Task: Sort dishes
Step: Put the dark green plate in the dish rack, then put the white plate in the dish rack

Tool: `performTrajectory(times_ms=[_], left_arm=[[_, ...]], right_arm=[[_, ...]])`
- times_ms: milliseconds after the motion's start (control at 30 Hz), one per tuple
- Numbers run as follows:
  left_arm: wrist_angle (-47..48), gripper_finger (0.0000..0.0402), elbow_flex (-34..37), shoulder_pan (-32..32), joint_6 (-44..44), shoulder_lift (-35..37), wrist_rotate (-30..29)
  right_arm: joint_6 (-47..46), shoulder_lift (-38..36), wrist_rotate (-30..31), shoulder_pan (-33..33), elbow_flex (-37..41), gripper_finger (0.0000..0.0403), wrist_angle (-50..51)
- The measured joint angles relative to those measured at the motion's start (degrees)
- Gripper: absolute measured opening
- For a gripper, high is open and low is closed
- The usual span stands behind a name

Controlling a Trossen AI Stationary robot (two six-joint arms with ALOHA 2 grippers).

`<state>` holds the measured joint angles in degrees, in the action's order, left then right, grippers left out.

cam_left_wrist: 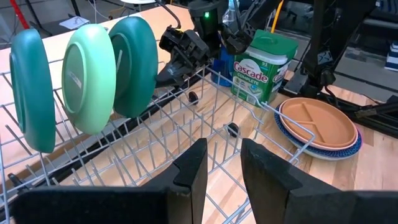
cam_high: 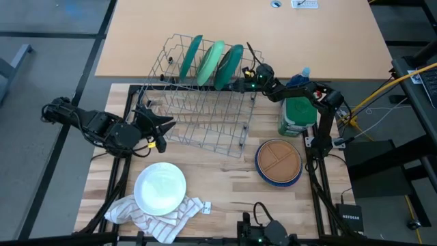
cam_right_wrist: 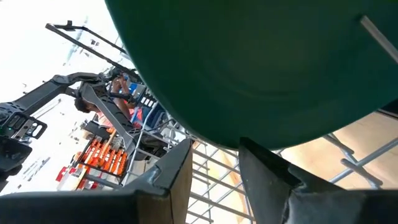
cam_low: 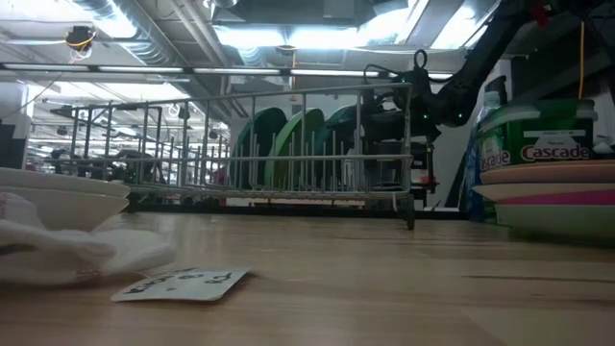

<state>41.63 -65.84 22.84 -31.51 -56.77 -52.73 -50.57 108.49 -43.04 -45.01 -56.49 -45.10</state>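
Observation:
Three dishes stand on edge in the wire rack (cam_high: 198,116): a dark green plate (cam_high: 191,56), a light green plate (cam_high: 212,61) and a second dark green plate (cam_high: 231,66). My right gripper (cam_high: 247,76) is open and level at the rack's far right corner. Its fingertips are close to the rim of that second dark green plate (cam_right_wrist: 249,68). My left gripper (cam_left_wrist: 224,168) is open above the rack's left end with nothing between its fingers. A white plate (cam_high: 160,188) lies on a striped cloth (cam_high: 133,212). A tan plate (cam_high: 278,158) lies on a blue plate (cam_high: 276,182). My right gripper has its fingertips (cam_right_wrist: 177,165) right under the lower rim (cam_right_wrist: 236,144) of the rightmost dark green plate, which shows face-on, not between the fingers. I cannot tell whether they touch it. The plate stands on edge in the rack.
A green-lidded Cascade container (cam_high: 297,113) stands right of the rack, with a blue bottle (cam_high: 304,72) behind it. A small card (cam_low: 183,284) lies on the table near the cloth. Bare wood stretches between the white plate and the stacked plates.

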Motion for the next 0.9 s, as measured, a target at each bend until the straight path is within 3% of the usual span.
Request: performTrajectory(times_ms=[267,633,900], left_arm=[[0.0,0.0088,0.0,0.0,0.0,0.0,0.0],[0.0,0.0088,0.0,0.0,2.0,0.0,0.0],[0.0,0.0088,0.0,0.0,1.9,0.0,0.0]], right_arm=[[-0.1,-3.3,0.0,0.0,0.0,0.0133,2.4],[10.6,-12.7,2.7,0.0,0.0,0.0133,26.4],[15.8,-22.1,4.9,3.3,0.0,0.0133,32.6]])
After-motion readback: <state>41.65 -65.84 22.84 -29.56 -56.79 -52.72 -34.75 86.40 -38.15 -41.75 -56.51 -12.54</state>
